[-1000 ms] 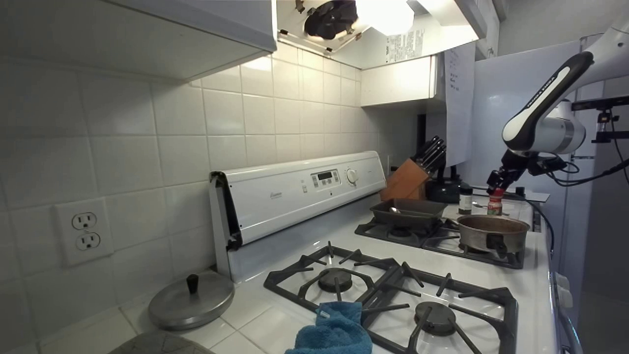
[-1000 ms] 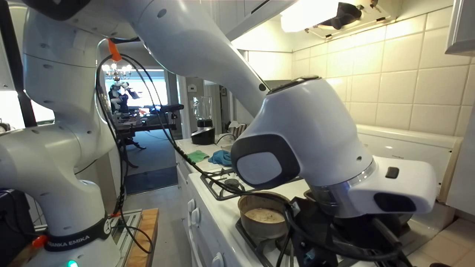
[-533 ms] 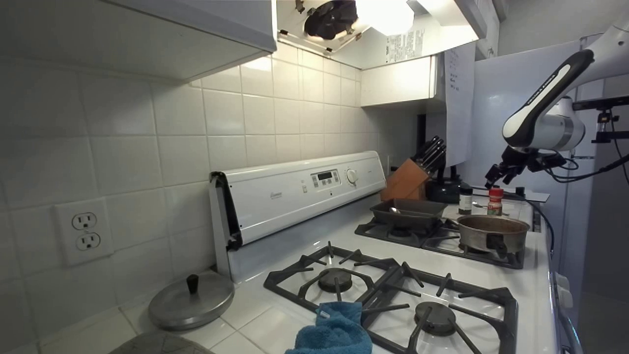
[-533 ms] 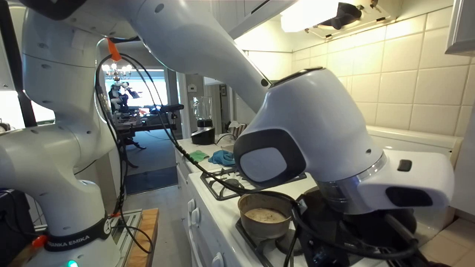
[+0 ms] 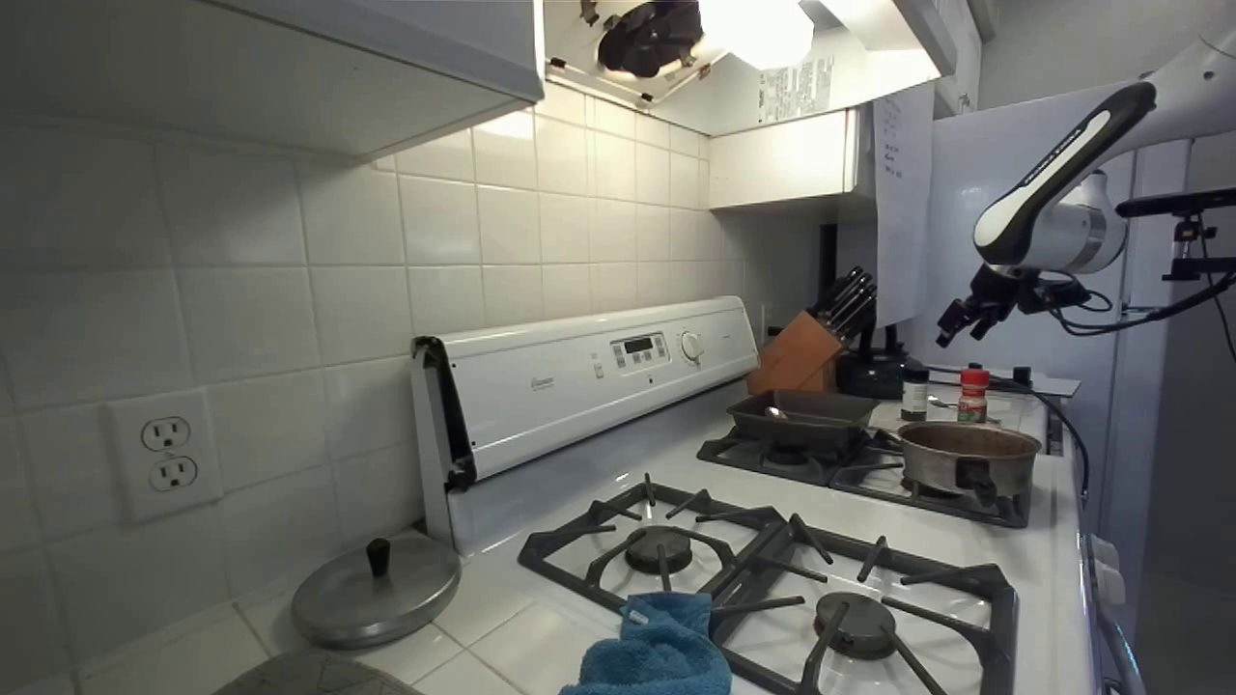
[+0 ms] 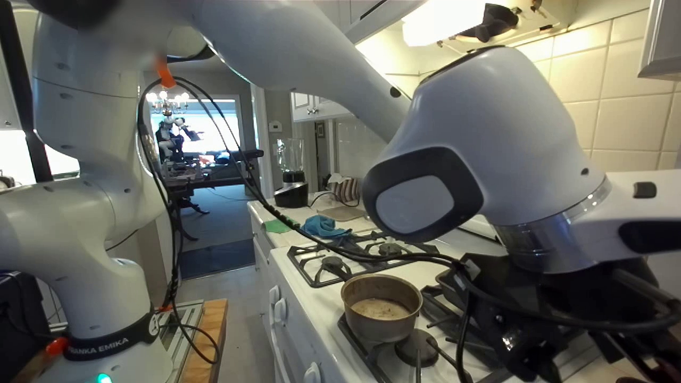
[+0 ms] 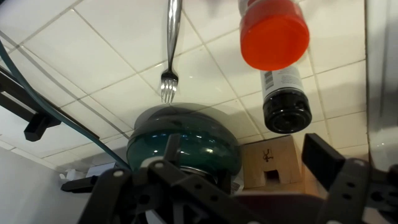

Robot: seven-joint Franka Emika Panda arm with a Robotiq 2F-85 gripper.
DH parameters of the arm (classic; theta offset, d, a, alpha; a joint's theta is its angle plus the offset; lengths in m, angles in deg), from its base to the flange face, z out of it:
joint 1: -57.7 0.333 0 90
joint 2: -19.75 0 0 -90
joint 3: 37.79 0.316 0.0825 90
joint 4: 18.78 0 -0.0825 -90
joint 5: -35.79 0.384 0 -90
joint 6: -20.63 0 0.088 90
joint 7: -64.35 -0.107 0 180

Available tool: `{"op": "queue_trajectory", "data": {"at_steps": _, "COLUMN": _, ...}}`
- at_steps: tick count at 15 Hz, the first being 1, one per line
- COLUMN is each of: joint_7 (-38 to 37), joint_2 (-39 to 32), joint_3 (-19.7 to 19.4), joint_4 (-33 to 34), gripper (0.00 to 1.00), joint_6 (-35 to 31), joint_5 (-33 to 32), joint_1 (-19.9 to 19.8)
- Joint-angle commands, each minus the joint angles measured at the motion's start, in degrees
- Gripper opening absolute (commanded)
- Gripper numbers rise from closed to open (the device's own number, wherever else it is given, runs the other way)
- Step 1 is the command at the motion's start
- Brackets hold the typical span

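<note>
the black two-fingered gripper (image 5: 961, 338) hangs, fingers spread wide — a small red-capped spice bottle (image 5: 973, 394) and a black-capped, white-labelled cylindrical jar (image 7: 286, 96) stand upright below them.

The glowing white hood lamp (image 5: 758, 34) blazes to a blank patch, washing the glossy square white wall tiles (image 6: 574, 69) warm yellow; farther off they sink into grey. Daylight bleaches the wide back-room window (image 6: 229, 117). In an exterior view the smooth white robot arm (image 6: 298, 58) is blurry at its topmost joint. From the wrist, the shiny dark-green round kettle (image 7: 202, 140) glints and throws a soft shadow; the black two-fingered gripper (image 7: 244, 152) looks out of focus.
</note>
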Motion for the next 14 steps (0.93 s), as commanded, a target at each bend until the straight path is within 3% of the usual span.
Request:
{"op": "queue_trajectory", "data": {"at_steps": 1, "joint_7": 0.93, "joint_2": -2.74, "joint_3": 2.02, "joint_4": 4.70, "gripper": 1.00, "joint_6": 4.79, "joint_5": 1.81, "joint_1": -1.35}}
{"op": "queue_trajectory", "data": {"at_steps": 7, "joint_7": 1.45, "joint_2": -5.66, "joint_3": 3.51, "joint_4": 9.72, "gripper": 1.00, "joint_6": 12.37, "joint_5": 1.43, "joint_1": -1.74}}
{"op": "queue_trajectory", "data": {"at_steps": 14, "joint_7": 0.42, "joint_2": -9.29, "joint_3": 2.10, "joint_4": 14.56, "gripper": 1.00, "joint_6": 17.15, "joint_5": -1.16, "joint_1": 0.13}}
